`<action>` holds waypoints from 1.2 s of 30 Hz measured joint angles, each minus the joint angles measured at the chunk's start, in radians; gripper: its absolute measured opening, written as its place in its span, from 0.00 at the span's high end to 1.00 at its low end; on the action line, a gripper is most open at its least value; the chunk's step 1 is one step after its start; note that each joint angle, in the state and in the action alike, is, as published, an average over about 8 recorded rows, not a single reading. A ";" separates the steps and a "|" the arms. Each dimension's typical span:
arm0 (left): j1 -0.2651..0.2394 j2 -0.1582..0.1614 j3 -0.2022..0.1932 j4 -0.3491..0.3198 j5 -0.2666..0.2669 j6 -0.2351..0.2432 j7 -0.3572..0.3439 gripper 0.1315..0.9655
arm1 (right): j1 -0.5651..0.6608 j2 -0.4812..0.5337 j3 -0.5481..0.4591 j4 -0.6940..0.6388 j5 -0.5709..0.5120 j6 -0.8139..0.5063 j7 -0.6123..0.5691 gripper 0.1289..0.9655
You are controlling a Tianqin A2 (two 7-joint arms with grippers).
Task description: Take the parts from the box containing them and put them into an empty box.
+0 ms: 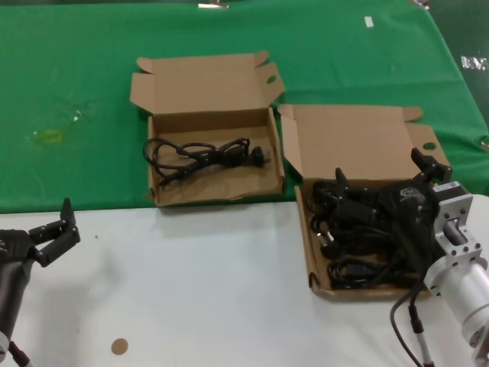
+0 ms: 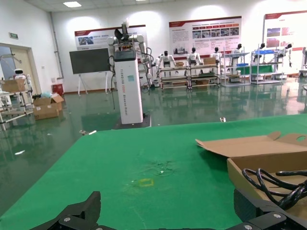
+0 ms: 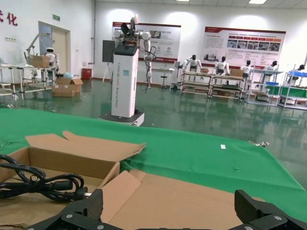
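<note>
The longer cardboard box (image 1: 312, 252) at the right holds a pile of black power cords (image 1: 359, 229). My right gripper (image 1: 384, 174) hangs open and empty just above that pile; in the right wrist view its fingers (image 3: 93, 203) stand wide apart over the box's lid (image 3: 192, 201). The squarer box (image 1: 164, 195) at centre left holds one coiled cord (image 1: 202, 153), which also shows in the right wrist view (image 3: 41, 184) and the left wrist view (image 2: 278, 184). My left gripper (image 1: 57, 228) is open and empty well above the white table at front left.
Green cloth (image 1: 76, 76) covers the back half of the table, with a yellow mark (image 1: 50, 136) at the left. The front is white tabletop (image 1: 214, 290) with a small brown disc (image 1: 118, 346). Both box lids stand open toward the back.
</note>
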 joint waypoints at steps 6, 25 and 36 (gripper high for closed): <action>0.000 0.000 0.000 0.000 0.000 0.000 0.000 0.00 | 0.000 0.000 0.000 0.000 0.000 0.000 0.000 0.00; 0.000 0.000 0.000 0.000 0.000 0.000 0.000 0.00 | 0.000 0.000 0.000 0.000 0.000 0.000 0.000 0.00; 0.000 0.000 0.000 0.000 0.000 0.000 0.000 0.00 | 0.000 0.000 0.000 0.000 0.000 0.000 0.000 0.00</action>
